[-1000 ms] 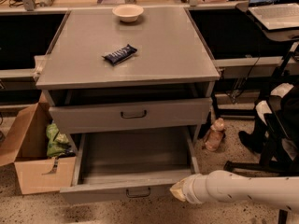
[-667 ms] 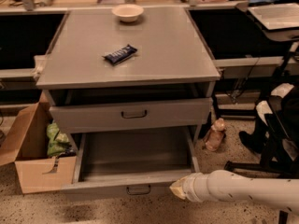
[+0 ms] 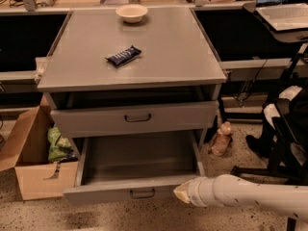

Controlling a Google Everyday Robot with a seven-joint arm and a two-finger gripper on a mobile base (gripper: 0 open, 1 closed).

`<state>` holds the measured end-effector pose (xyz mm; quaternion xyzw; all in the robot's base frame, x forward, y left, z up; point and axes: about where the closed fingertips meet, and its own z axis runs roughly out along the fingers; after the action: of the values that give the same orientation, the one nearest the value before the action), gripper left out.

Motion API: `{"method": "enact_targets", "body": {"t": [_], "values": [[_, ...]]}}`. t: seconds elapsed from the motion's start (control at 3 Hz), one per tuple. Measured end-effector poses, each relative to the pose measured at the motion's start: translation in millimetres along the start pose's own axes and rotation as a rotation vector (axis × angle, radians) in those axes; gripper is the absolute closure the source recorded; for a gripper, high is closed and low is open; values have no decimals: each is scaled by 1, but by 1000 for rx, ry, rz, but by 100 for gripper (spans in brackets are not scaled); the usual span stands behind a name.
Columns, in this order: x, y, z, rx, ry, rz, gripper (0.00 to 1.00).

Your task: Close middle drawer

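The middle drawer is pulled far out at the bottom of the grey cabinet. Its tray-like inside shows nothing in it. Its low front panel carries a small dark bar handle. My gripper is the pale tip of the white arm that comes in from the lower right. It sits against the right end of that front panel. The drawer above it, with a taller front, stands slightly open.
A dark snack bar and a white bowl lie on the cabinet top. An open cardboard box with green bags stands at the left. A small bottle and a chair base are on the floor at the right.
The arm tip and the middle drawer's front panel have shifted slightly toward the cabinet. Nothing else has moved.
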<state>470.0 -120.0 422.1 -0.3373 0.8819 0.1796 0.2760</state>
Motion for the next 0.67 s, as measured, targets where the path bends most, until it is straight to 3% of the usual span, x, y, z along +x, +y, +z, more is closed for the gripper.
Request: {"method": "enact_targets", "body": {"t": [0.67], "values": [[-10,-10,8,4,-21,2,100]]}}
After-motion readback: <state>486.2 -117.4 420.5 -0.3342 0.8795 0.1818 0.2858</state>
